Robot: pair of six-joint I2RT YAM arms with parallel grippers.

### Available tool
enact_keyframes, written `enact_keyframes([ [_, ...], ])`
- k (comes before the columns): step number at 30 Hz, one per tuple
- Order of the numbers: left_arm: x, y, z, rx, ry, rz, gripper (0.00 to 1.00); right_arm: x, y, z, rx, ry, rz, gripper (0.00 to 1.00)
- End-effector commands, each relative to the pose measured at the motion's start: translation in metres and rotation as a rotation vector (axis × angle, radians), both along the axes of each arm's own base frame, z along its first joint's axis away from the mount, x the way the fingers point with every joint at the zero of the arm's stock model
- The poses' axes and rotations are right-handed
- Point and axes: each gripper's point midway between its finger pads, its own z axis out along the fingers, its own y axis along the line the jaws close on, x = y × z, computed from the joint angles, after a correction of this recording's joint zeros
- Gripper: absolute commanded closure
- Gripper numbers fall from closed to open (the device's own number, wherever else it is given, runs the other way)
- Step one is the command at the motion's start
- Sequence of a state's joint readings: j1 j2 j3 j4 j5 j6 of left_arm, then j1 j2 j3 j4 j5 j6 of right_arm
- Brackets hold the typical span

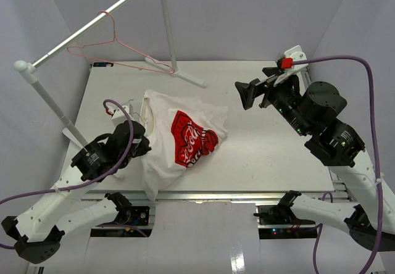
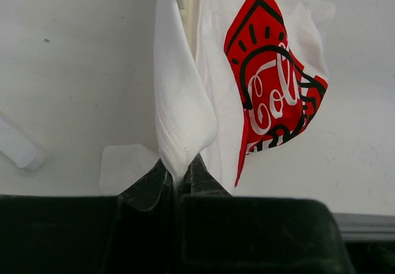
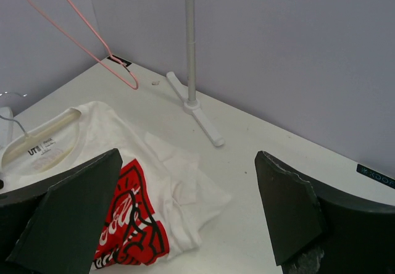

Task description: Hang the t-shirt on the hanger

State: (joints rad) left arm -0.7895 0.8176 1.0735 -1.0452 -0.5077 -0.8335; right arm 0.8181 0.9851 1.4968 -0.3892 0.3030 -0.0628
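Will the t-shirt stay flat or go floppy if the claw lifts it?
Probably floppy: the t-shirt sags in folds where the left claw pinches it. Likely light, being thin cloth. The hanger inside may stiffen only its shoulders.

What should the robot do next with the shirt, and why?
Probably the left gripper should lift the t-shirt up toward the rack rail: it is shut on the cloth, the hanger already sits in the collar, and the right gripper is open and well apart.
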Motion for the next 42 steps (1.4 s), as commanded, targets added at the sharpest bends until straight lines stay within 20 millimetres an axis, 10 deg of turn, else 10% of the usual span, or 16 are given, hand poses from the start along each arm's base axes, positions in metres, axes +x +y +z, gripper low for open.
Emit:
enact_keyframes([
  [1,0.002,0.044,0.015,0.004,-0.042,0.29,1.0,-0.001,-0.012,0.018,0.038,-0.057,-0.041,0.06],
  [14,0.024,0.065,0.161,-0.071,-0.291,0.434,1.0,0.004,-0.002,0.014,0.018,-0.046,-0.018,0.06],
  [42,0.067,0.099,0.259,0.277,-0.695,0.658,1.0,-0.003,-0.01,0.003,-0.024,-0.05,-0.018,0.06],
])
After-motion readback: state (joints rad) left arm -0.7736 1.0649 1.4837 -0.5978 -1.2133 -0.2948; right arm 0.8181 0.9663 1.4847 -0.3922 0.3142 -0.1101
